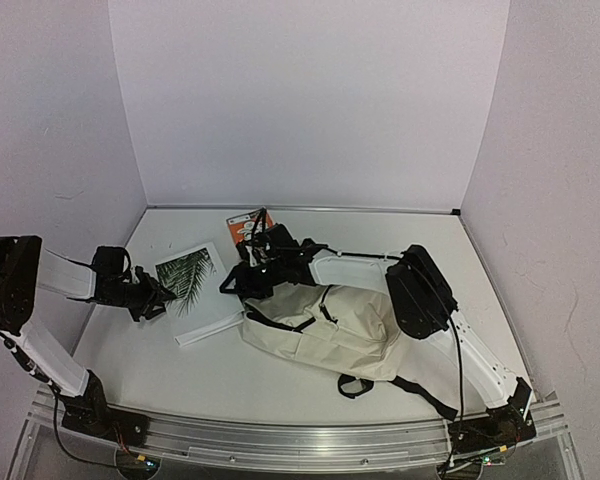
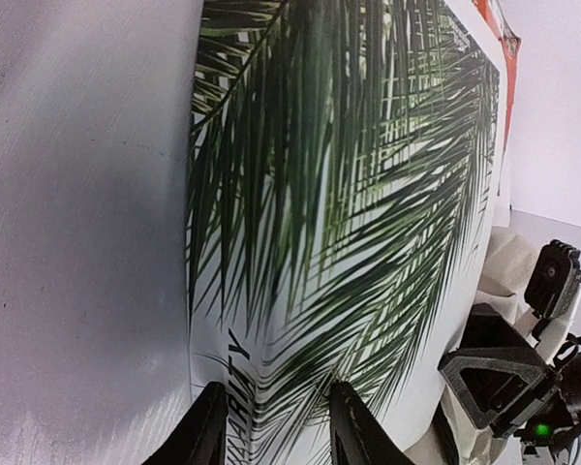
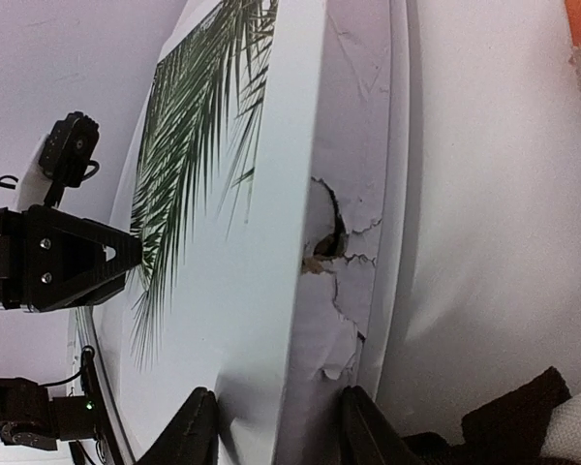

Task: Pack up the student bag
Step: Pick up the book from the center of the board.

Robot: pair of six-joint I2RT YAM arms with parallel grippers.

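The student bag [image 1: 332,325] lies flat, cream with black straps, in the middle of the table. Left of it is a white book [image 1: 195,285] with a palm-leaf cover. My left gripper [image 1: 163,297] is at the book's left edge: in the left wrist view its fingers [image 2: 201,431] straddle the printed spine of the book [image 2: 349,194]. My right gripper [image 1: 232,283] reaches in from the bag side. Its fingers [image 3: 198,431] sit either side of the torn page edge of the book [image 3: 353,291], closing against both covers.
An orange packet [image 1: 248,226] lies behind the book near the back wall. A loose black strap [image 1: 420,392] trails from the bag toward the right arm's base. The right arm stretches over the bag. White walls close in the table on three sides.
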